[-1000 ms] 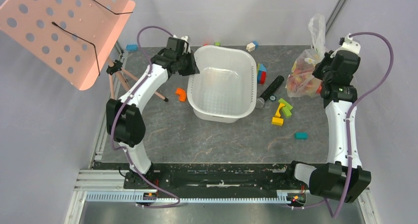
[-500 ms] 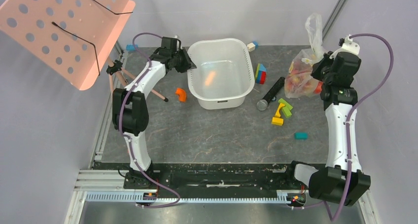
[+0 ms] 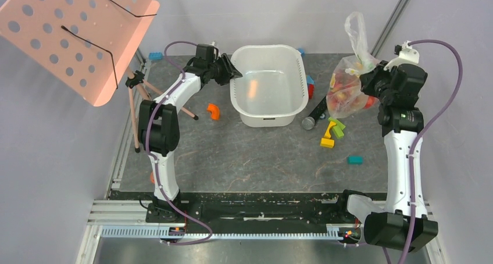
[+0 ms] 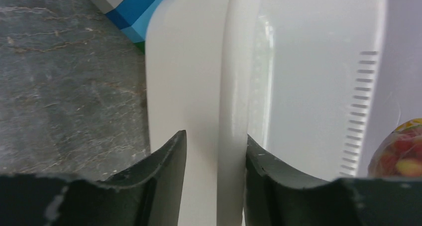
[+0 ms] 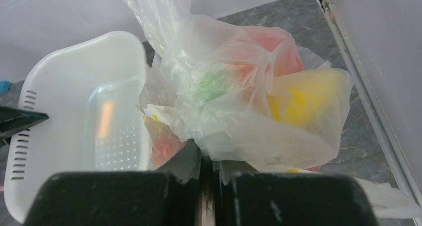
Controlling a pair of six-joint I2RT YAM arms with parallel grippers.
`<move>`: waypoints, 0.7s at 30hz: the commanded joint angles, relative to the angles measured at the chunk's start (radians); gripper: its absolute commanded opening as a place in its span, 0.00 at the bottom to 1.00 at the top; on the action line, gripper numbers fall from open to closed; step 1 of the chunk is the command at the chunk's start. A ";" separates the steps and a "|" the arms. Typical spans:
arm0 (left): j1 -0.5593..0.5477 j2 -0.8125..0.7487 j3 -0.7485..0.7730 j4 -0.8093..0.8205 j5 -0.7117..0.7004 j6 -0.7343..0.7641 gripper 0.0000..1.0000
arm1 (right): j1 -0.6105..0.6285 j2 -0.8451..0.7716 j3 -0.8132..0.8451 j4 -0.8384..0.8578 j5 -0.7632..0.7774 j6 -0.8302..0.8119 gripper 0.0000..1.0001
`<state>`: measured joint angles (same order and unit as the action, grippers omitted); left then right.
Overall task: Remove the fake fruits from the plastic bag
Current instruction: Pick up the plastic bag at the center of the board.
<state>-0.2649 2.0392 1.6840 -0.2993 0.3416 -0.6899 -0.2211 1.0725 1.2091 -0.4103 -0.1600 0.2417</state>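
Top view. The plastic bag [image 3: 347, 81] hangs right of the white basin [image 3: 268, 120], with its loop handles standing up. The fake fruits [image 3: 342, 94] sit bunched in its lower half. The right gripper [image 3: 367, 81] is at the bag's right side. The left gripper [image 3: 232, 73] is at the basin's left rim. Grey marbled table [image 3: 244, 159], pale walls. Toy blocks [image 3: 332, 130] and a black microphone [image 3: 318, 110] lie right of the basin, an orange curved piece [image 3: 214, 110] left of it.

Left wrist. The fingers [image 4: 171, 156] are parted and straddle the basin rim. The inner one touches the rim, the outer one stands off it. The bag shows beyond the basin's far wall.

Right wrist. The fingers [image 5: 186, 161] are clenched on a fold of bag film. A yellow piece [image 5: 303, 99] and red fruit [image 5: 278, 47] sit just above them, with the basin to the left.
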 commanded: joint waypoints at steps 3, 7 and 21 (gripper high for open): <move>-0.006 0.024 0.053 0.057 0.086 -0.040 0.55 | 0.056 -0.024 0.134 0.023 -0.060 -0.023 0.00; -0.019 0.028 0.057 0.050 0.131 -0.022 0.61 | 0.099 -0.021 0.168 0.028 -0.105 -0.026 0.00; -0.075 0.018 0.113 -0.066 0.098 0.094 0.82 | 0.216 -0.009 0.271 0.002 -0.222 -0.035 0.00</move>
<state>-0.3183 2.0548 1.7081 -0.3145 0.4297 -0.6647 -0.0071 1.0817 1.4235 -0.4644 -0.3470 0.2092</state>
